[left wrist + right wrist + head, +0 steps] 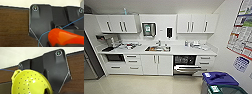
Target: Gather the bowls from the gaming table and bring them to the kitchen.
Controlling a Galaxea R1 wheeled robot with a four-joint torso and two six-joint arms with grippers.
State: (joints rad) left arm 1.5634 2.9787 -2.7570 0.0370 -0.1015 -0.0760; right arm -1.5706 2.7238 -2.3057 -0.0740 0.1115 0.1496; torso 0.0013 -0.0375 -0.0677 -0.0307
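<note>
Orange-red bowl (65, 37) sits large in the left wrist view, cut off at the frame edge, right by the left gripper; fingers hidden, grip can't be told. Yellow-green bowl (30, 83), dotted with small holes, hollow side facing the right wrist camera, partly cropped; right gripper's fingers also unreadable. Farther off, kitchen: blue bin (219, 78), white countertop (184, 51), steel sink (158, 48), paper-towel dispenser (148, 29).

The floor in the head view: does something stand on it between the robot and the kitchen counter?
Only the blue-lidded bin does. The pale floor otherwise runs bare to the counter and sink. The blue-lidded bin stands off to the right, by the wall.
</note>
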